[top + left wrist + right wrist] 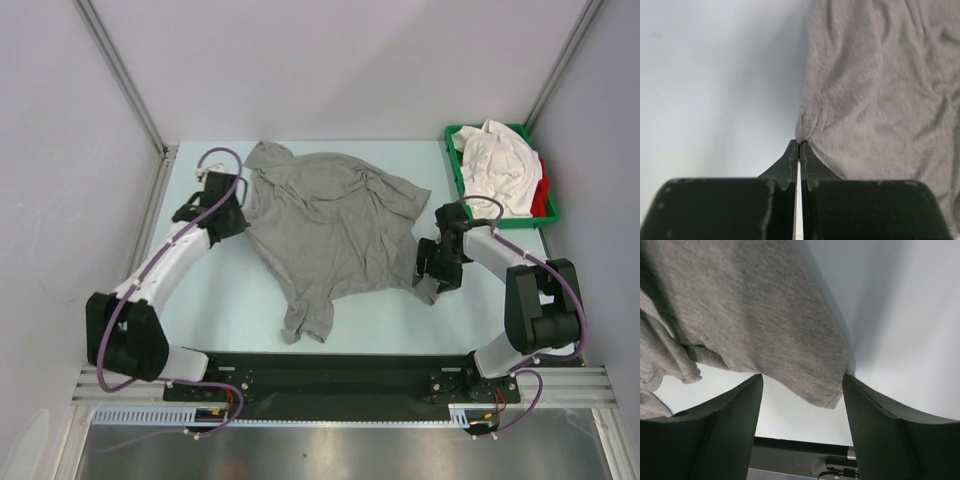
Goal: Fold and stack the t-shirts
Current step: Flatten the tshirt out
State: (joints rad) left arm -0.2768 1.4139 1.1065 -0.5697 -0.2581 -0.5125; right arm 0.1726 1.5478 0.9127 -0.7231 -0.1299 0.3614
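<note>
Barely begun: the grey t-shirt [330, 225] lies unfolded in the middle of the bench [215, 305], one edge pinched in the closed left end effector [799, 145], the right end effector [802, 379] gaping astride its hem, other t-shirts [497, 165] heaped in the tray [451, 150] at the far right corner.

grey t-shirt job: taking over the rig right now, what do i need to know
Left gripper: shut, pinching the edge of the crumpled heather-grey cotton t-shirt.
Right gripper: open, jaws either side of a corner of that shirt, not gripping.
White t-shirts and a red t-shirt sit heaped in the green plastic tray, far right.
Done: nothing folded or stacked.
Left: grip with the right, fold the grey shirt, then the others.
</note>
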